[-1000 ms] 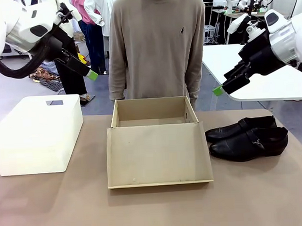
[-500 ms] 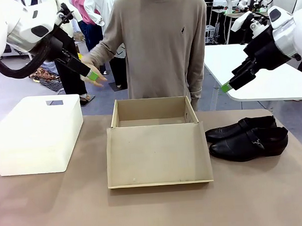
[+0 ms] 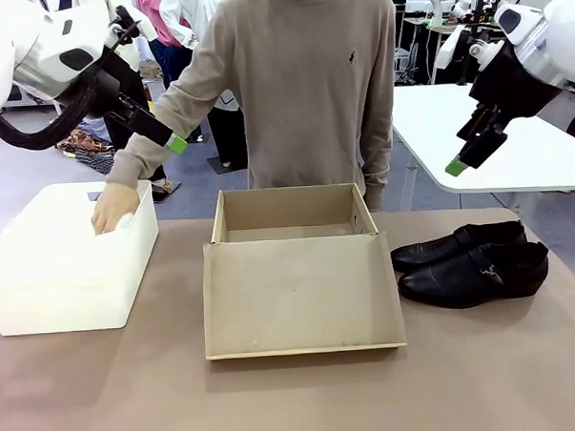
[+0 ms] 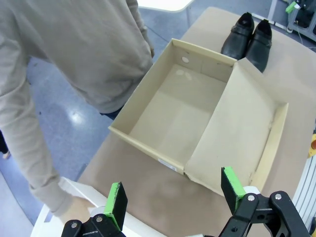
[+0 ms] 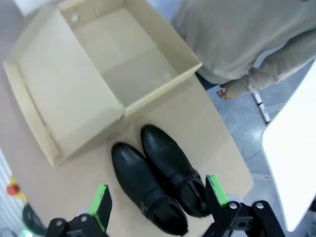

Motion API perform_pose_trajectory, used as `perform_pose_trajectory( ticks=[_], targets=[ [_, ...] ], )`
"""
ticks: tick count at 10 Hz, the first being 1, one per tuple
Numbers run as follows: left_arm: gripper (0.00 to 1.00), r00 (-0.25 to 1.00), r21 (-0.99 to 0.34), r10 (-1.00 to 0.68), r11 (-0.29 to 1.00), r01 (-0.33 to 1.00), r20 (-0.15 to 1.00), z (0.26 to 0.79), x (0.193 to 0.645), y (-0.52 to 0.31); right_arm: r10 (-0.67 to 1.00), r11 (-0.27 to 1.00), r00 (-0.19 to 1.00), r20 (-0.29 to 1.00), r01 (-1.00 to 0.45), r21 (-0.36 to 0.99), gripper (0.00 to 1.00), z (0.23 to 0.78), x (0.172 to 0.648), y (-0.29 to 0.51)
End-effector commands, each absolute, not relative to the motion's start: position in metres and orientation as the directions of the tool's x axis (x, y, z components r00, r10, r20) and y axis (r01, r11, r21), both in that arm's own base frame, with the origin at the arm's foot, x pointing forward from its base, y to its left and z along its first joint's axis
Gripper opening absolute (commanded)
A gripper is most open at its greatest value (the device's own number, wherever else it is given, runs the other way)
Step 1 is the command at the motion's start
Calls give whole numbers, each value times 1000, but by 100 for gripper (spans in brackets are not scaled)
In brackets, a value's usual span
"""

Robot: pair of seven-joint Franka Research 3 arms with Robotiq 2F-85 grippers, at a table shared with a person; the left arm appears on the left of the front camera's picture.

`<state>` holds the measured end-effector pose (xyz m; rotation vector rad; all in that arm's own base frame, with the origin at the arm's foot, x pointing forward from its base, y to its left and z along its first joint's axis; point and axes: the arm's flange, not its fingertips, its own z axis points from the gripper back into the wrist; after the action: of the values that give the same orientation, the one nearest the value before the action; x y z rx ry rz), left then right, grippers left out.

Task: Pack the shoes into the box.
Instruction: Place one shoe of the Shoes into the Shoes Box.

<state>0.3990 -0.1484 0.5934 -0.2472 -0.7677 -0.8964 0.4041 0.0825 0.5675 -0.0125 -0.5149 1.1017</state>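
Note:
The black shoes [image 3: 471,260] lie side by side on the brown table to the right of the box, toes toward it. The tan box [image 3: 287,212] stands open and empty at the table's middle, its lid [image 3: 301,296] folded flat toward me. My left gripper [image 3: 168,137] hangs open high above the table's left, over the white bin; its view shows the box [image 4: 182,108] and shoes [image 4: 252,37] below my left gripper [image 4: 174,190]. My right gripper [image 3: 468,156] hovers open high above the shoes [image 5: 158,177], with the box [image 5: 113,54] beside them under my right gripper [image 5: 159,197].
A white plastic bin [image 3: 70,263] sits at the table's left. The person stands behind the box, one hand [image 3: 113,209] resting on the bin's top. A white table [image 3: 494,140] stands at the back right.
The person's arm swung out and came down onto the white bin. My right gripper moved right and tipped downward. My left arm stayed put.

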Motion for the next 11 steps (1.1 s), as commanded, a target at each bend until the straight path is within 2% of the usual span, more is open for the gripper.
perform_pose_trajectory(
  ticks=[1, 4, 6, 7, 8, 11],
  targets=[
    [100, 375, 104, -605, 609, 786, 703, 592, 401, -146, 940, 308, 231, 252, -891, -334, 100, 579, 428, 70],
    [100, 375, 104, -605, 609, 786, 703, 592, 401, -146, 972, 222, 182, 149, -919, -327, 100, 581, 453, 54],
    [100, 375, 104, -605, 609, 786, 703, 592, 401, -146, 969, 244, 222, 104, -912, -329, 100, 579, 463, 53],
    [100, 375, 104, -605, 609, 786, 703, 592, 401, -146, 950, 310, 297, 93, -868, -387, 100, 575, 464, 57],
    [100, 375, 104, -605, 609, 786, 703, 592, 401, -146, 966, 249, 211, 151, -914, -319, 100, 573, 458, 51],
    [100, 375, 104, -605, 609, 786, 703, 592, 401, -146, 966, 249, 211, 151, -914, -319, 100, 573, 458, 51]
  ],
)
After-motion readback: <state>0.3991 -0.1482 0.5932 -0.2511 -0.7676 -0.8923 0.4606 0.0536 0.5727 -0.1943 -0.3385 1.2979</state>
